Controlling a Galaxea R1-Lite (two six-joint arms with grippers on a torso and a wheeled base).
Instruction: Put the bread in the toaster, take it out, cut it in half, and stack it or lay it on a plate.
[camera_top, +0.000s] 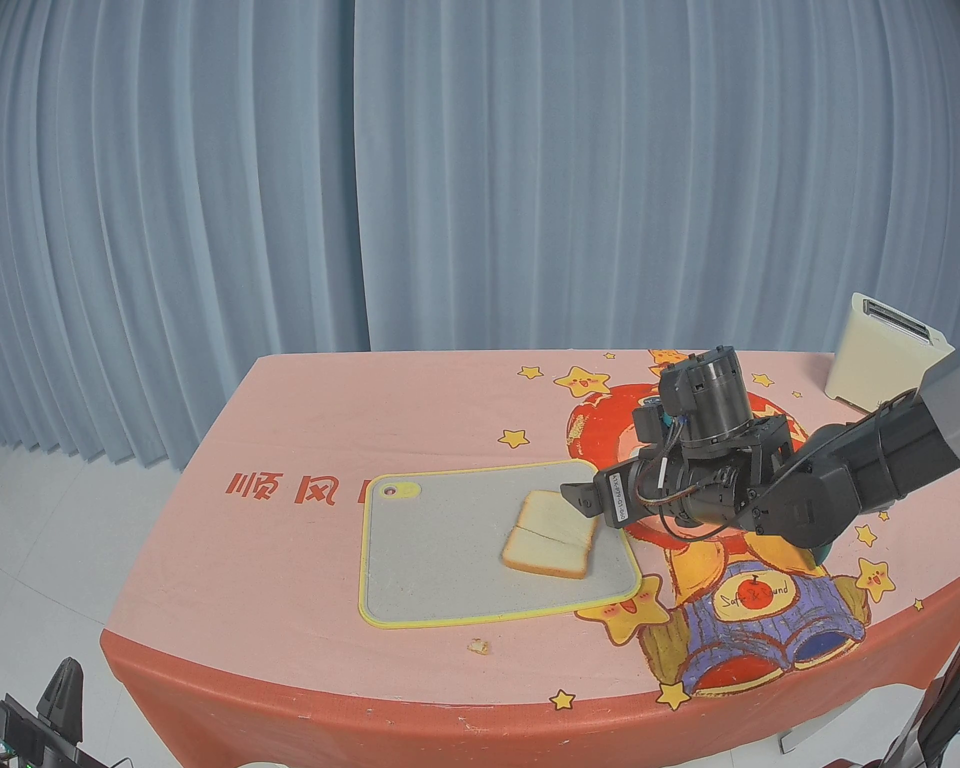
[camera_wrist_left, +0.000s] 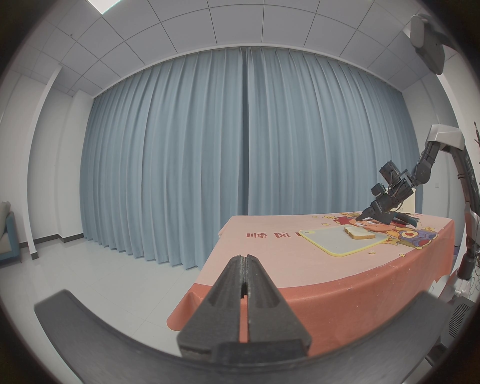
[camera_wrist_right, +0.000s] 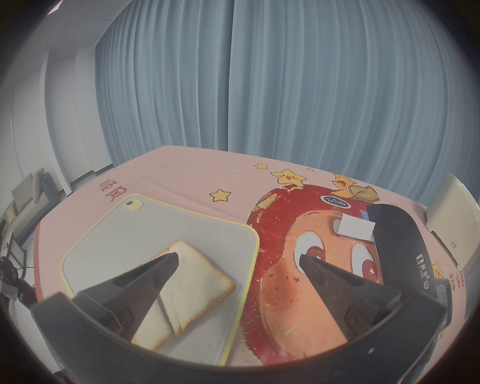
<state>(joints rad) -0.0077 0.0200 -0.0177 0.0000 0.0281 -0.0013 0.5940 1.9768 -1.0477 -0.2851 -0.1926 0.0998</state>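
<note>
Notably, left wrist view shows left hand (camera_wrist_left: 244, 261) closed.

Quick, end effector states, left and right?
Left end effector: closed, holding nothing.
Right end effector: open, holding nothing, by the cut bread.

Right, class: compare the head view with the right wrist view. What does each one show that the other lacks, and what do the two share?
Head view adds: a crumb on the tablecloth in front of the cutting board, and the slots on top of the toaster.
Right wrist view adds: a sofa at the side of the room.
Shared: the bread, cut into two halves lying side by side on the board; the toaster; and the right gripper close to the bread, jaws open.
</note>
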